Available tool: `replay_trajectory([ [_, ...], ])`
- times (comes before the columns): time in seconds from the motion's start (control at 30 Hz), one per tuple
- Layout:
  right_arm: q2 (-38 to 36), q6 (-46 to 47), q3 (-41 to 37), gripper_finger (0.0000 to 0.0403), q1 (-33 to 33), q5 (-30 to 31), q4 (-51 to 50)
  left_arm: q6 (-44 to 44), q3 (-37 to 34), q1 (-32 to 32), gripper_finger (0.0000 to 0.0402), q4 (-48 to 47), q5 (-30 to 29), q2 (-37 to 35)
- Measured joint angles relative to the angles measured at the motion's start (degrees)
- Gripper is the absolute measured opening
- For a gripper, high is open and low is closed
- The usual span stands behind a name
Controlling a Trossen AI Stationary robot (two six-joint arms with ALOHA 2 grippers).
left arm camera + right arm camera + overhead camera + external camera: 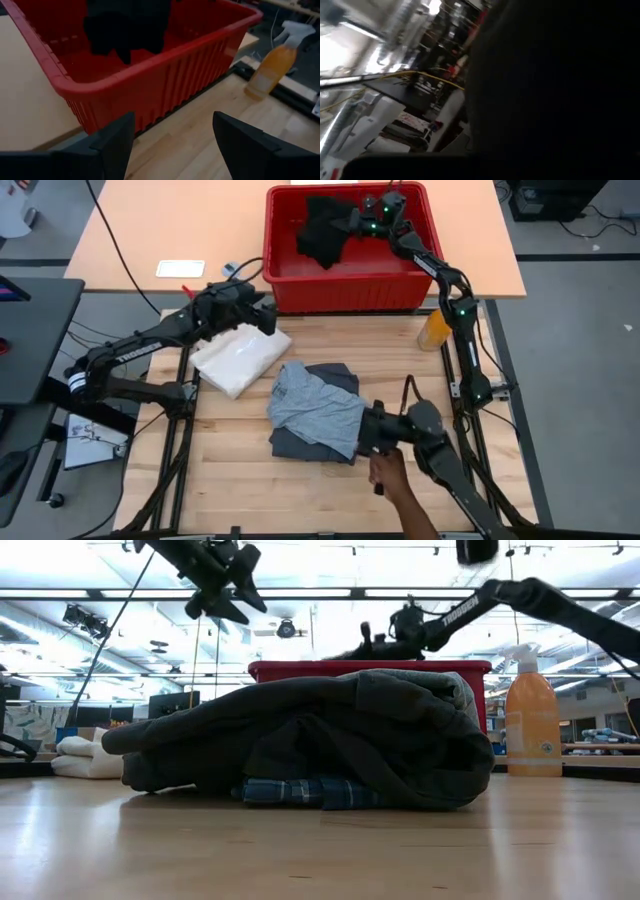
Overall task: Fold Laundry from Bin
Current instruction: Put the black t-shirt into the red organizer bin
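Red bin [352,280] at 12 o'clock on the table, a black piece [325,230] hanging inside it. Right gripper [368,218] over the bin toward 1 o'clock, fingers drawn narrow and pinched on the black piece, lifting its upper edge; right wrist view about half filled by that dark cloth [555,85]. Left gripper [268,314] at about 10 o'clock from table centre, just outside the bin's near wall, fingers [112,142] spread wide with nothing between them, pointed at the bin [150,80]. Folded stack at centre: light grey piece [315,408] on top, dark charcoal-grey piece [300,445] beneath, a strip of blue-and-white plaid shirt [300,792] showing at the bottom in the low view. Cream-white cloth bag [240,355] at 9 o'clock of the stack, close beside it. Orange spray bottle [436,328] at 2 o'clock, upright beside the bin's corner. A person's hand [388,470] at 5 o'clock, by a third dark arm [420,435] whose tip hangs above the stack's edge.
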Motion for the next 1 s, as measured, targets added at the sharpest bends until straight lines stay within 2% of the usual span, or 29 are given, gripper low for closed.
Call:
replay_trajectory([
  [0.17, 1.66, -3.99, 0.78, 0.0059, -0.83, 2.15, -11.76, -0.16, 0.00, -0.02, 0.0270, -0.04, 0.04, 1.95],
  [0.43, 1.64, -14.78, 0.89, 0.0070, -3.43, 15.60, -33.09, 0.37, 0.00, 0.02, 0.0270, 0.14, 0.04, 1.92],
  [0.53, 1.64, -19.55, 0.89, 0.0105, -4.59, 17.47, -37.20, 0.98, 0.00, 0.02, 0.0270, 0.11, 0.04, 1.90],
  [0.63, 1.61, -20.67, 0.89, 0.0151, -5.40, 16.50, -38.30, 1.69, 0.00, 0.02, 0.0270, 0.15, 0.04, 1.90],
  [0.83, 1.55, -19.51, 0.89, 0.0241, -6.58, 14.70, -39.47, 1.56, 0.00, 0.02, 0.0270, 0.13, 0.05, 1.90],
  [1.0, 1.27, -18.50, 0.89, 0.0291, -6.69, 15.00, -40.31, 0.06, 0.00, 0.02, 0.0270, 0.13, 0.26, 1.89],
])
